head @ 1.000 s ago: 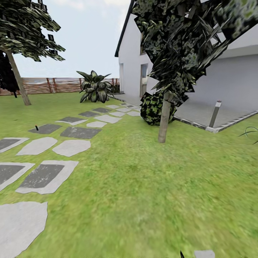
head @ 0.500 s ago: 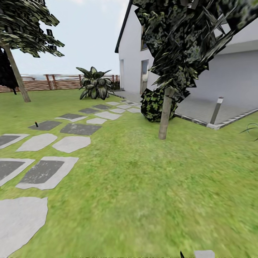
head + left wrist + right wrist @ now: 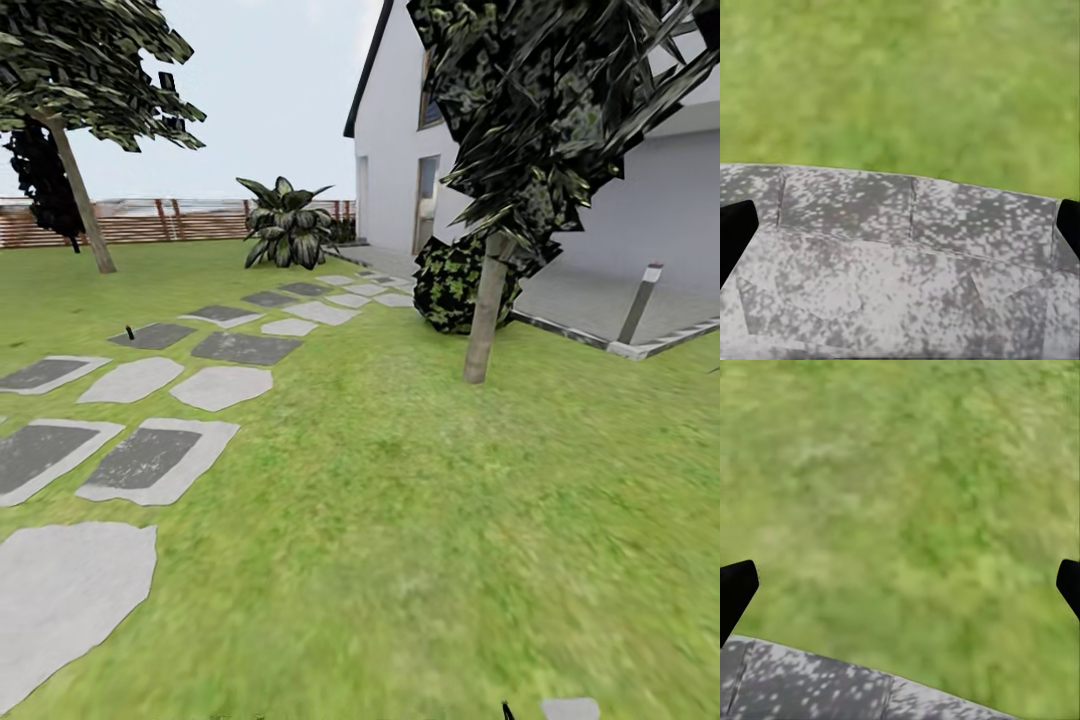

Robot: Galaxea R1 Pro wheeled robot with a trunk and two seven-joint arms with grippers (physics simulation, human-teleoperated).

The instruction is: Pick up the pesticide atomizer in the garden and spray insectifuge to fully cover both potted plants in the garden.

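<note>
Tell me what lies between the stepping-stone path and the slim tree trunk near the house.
In the head view, only bare lawn lies between the stepping-stone path and the slim tree trunk.

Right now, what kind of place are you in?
A garden or yard beside a house, by the look of it: a green lawn crossed by a path of grey stepping stones, a white house on one side, and a brown slatted wooden fence with trees in front.

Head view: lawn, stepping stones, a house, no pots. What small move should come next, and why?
Probably keep turning the base to scan. Ahead lie only lawn, stepping stones, a tree and the house; both claws, left and right, hang open over grass and paving.
</note>
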